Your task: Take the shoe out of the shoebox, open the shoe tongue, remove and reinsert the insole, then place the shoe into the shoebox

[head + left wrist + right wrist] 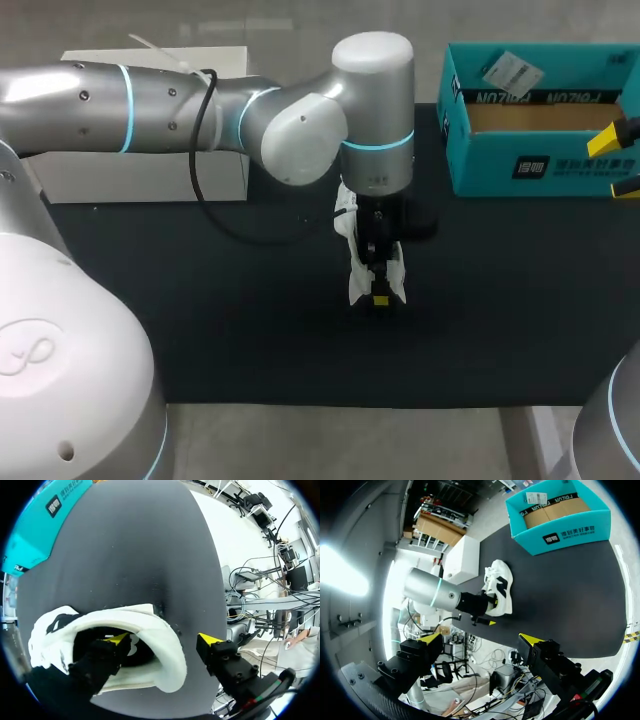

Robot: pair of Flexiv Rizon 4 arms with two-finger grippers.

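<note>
Black matting (250,330) covers your table, and the teal shoebox (540,165) stands open at its far right, with brown card showing inside. Well to the left of the shoebox, across the mat, sits a plain white box (140,175). The shoe (355,280), white with black patches, is out of the shoebox: it rests on the mat well apart from it, to the shoebox's left and nearer to you.

Your left arm (300,120) comes in from the left and reaches past the white box toward the shoebox's side of the table, then bends so its wrist points straight down over the shoe. The left gripper (164,640) stands right above the shoe's opening, which faces up at it.

Its fingers are spread and grasping nothing. One yellow-tipped finger (117,640) is down inside the shoe's dark opening, below the padded white collar. The other finger (210,640) is outside the shoe, over bare mat, clear of the shoe's wall. So the collar's edge lies between the two fingers, with only the inner finger close to it; you cannot tell whether that finger touches the lining.

Your right gripper (481,638) is held up by the shoebox's right end, far from the shoe. Its fingers are spread wide too, with nothing between them
</note>
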